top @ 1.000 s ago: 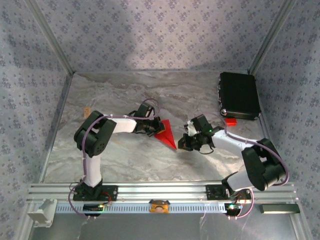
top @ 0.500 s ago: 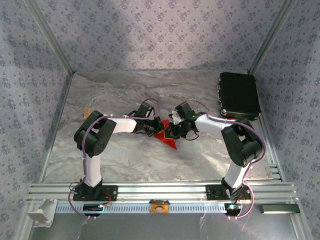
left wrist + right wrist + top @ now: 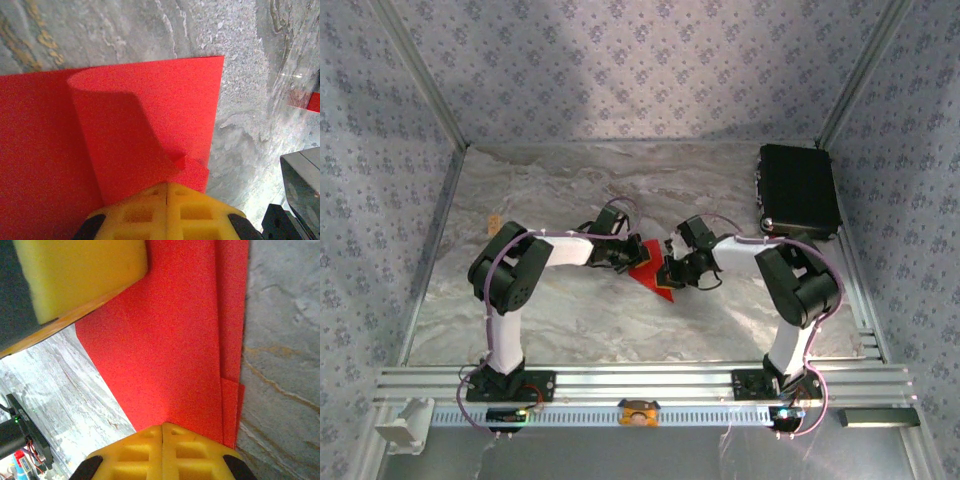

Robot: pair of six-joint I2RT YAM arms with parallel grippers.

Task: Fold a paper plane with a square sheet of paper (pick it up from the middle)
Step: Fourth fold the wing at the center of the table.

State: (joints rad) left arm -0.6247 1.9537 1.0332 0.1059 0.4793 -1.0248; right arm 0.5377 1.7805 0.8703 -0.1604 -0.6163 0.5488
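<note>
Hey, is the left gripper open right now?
No, the left gripper is shut, yellow fingers meeting with no gap, over the red paper.

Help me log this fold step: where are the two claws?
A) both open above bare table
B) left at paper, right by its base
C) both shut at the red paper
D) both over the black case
C: the left claw and right claw each show closed yellow tips over the red paper.

No legible text, label, brand, number or sign in any view. Red paper [image 3: 150,115] plain, unmarked. Black case [image 3: 798,188]: markings too small to read.
</note>
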